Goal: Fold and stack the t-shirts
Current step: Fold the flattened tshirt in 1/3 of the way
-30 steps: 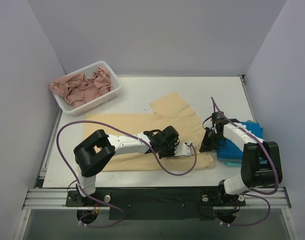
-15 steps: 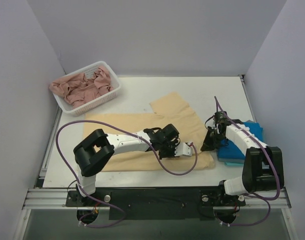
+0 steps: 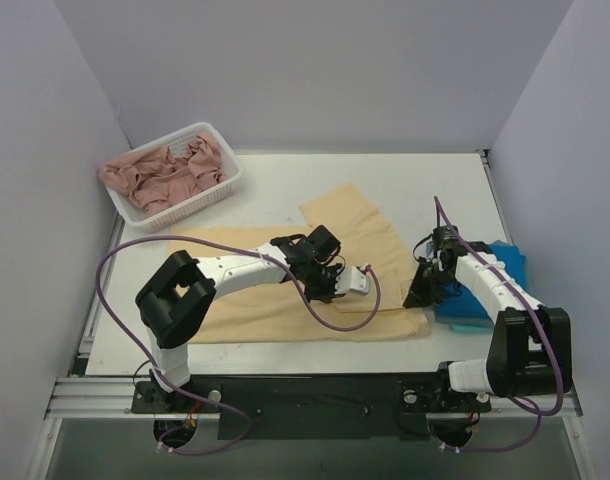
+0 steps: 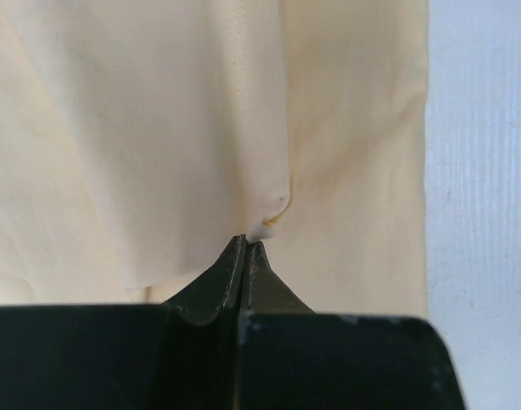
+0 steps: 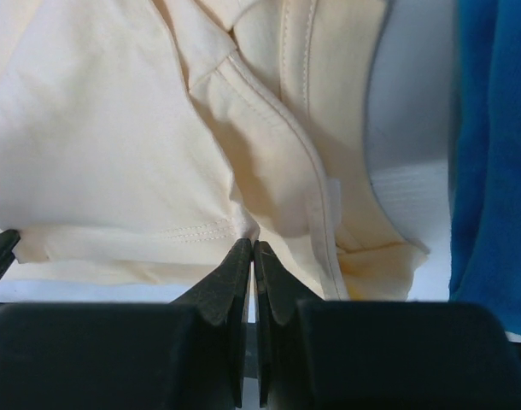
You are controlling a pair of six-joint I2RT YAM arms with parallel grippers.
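- Both grippers pinch the yellow-peach t-shirt (image 3: 245,318): left gripper (image 4: 247,245) mid-cloth, right gripper (image 5: 250,249) at a stitched hem.
- Folding seems underway; next, both should carry cloth over evenly.

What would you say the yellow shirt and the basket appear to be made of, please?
Yellow shirt: soft, matte fabric, probably cotton jersey. It drapes into loose folds, and stitched seams run along its hems.
Basket: white and rigid, probably moulded plastic. Its walls are slotted and hold their shape, though the view is too distant to judge gloss.
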